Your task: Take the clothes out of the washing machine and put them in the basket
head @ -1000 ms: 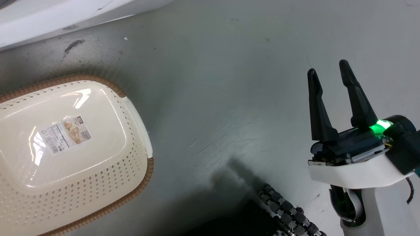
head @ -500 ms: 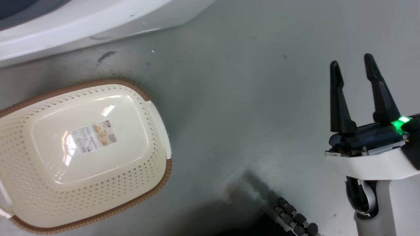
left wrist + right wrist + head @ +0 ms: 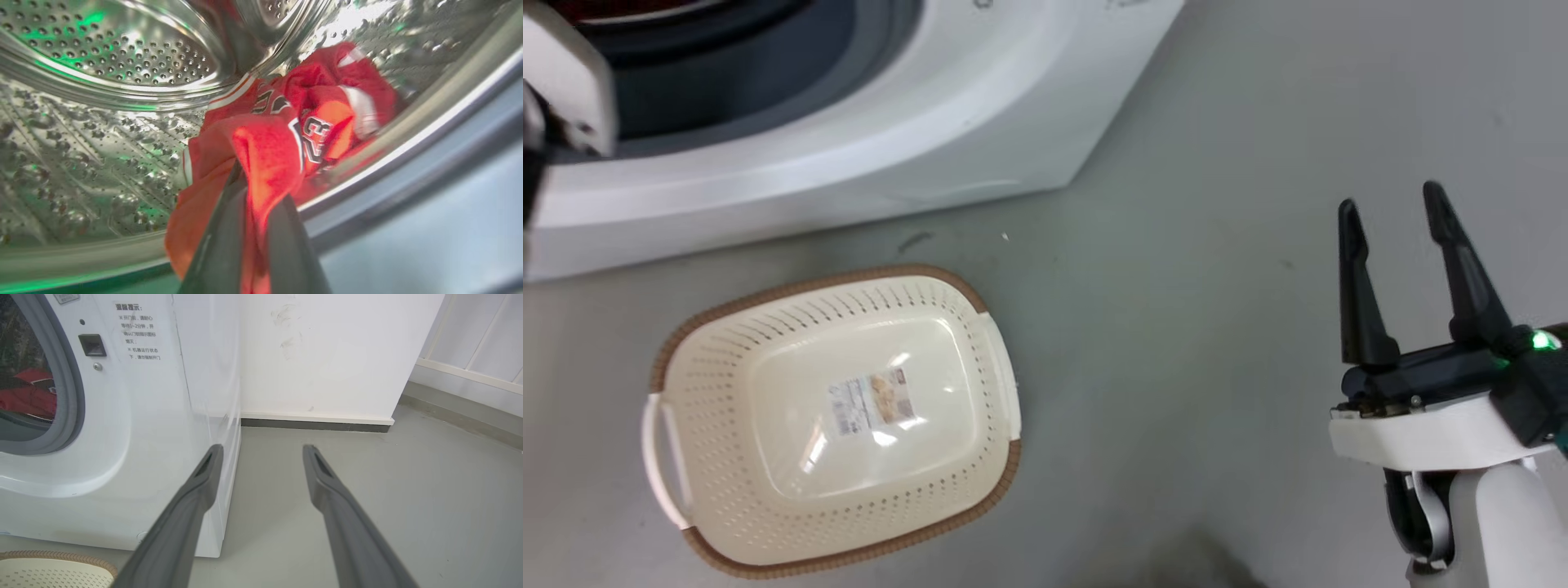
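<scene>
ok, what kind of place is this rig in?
Likely a laundry room or a mock-up of one: a white front-loading washing machine by a plain white wall, a red jersey in its drum, a cream laundry basket on the grey floor.

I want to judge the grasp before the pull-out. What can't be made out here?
- Left wrist view: the jersey covers the tips of the left gripper, hiding grip depth.
- Head view: the top edge cuts off the porthole of the washing machine; a pale forearm covers its left.
- Head view: the label in the basket is too small to read.
- Right wrist view: the bottom edge cuts off the basket.
</scene>
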Robot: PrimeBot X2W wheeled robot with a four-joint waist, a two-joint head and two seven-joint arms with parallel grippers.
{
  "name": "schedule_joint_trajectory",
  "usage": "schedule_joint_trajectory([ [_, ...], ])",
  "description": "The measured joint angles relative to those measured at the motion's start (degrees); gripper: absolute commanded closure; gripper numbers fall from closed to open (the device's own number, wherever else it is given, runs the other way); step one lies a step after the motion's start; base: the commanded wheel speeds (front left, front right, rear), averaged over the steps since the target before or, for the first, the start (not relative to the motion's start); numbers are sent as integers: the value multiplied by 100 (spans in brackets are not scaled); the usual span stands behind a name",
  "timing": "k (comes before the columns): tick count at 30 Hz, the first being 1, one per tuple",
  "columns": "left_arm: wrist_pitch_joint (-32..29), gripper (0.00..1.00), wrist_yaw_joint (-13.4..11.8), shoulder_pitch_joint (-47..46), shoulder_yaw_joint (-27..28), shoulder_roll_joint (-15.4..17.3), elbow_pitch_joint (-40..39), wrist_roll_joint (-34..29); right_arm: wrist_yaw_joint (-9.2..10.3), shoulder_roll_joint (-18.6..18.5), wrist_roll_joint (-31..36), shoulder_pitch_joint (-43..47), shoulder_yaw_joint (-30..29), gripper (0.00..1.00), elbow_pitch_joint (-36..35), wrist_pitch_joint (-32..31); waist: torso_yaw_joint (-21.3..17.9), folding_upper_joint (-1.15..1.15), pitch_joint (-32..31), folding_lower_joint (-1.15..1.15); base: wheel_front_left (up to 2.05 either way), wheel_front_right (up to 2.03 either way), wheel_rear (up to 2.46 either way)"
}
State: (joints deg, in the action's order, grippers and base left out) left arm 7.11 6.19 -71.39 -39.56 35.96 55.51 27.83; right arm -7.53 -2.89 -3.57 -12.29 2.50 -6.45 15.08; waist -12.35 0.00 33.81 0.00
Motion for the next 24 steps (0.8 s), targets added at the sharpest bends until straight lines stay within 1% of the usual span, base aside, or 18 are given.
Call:
schedule_joint_trajectory([
  [2,367,100,-80,325,14,-153,13,68,1,0,68,93,8,0,52,0,97,0,-245,0,0,0,0],
  [4,595,100,-202,627,52,-277,-29,121,0,1,124,208,10,0,88,0,193,0,-489,-1,0,0,0],
  [7,748,100,-404,1093,123,-420,-301,155,0,1,191,363,-18,0,143,0,338,0,-857,-1,0,0,0],
  [9,773,100,-541,1374,227,-436,-652,163,1,-1,222,437,-31,0,170,0,430,0,-1084,-1,0,0,0],
  [14,795,100,-1070,2225,775,-302,-2351,-66,1,-1,266,637,-147,0,234,0,649,0,-1611,-2,0,0,0],
  [18,793,100,-1435,3111,1077,-177,-3304,-226,0,0,277,711,-246,0,275,0,803,0,-1980,-2,0,0,0],
  [22,794,100,-1730,3688,1426,-118,-4369,-391,1,-2,258,903,-264,0,318,0,919,0,-2302,-2,0,0,0],
  [24,797,100,-1863,3956,1574,-70,-4947,-661,0,-1,259,940,-237,0,324,0,972,0,-2432,-2,0,0,0],
])
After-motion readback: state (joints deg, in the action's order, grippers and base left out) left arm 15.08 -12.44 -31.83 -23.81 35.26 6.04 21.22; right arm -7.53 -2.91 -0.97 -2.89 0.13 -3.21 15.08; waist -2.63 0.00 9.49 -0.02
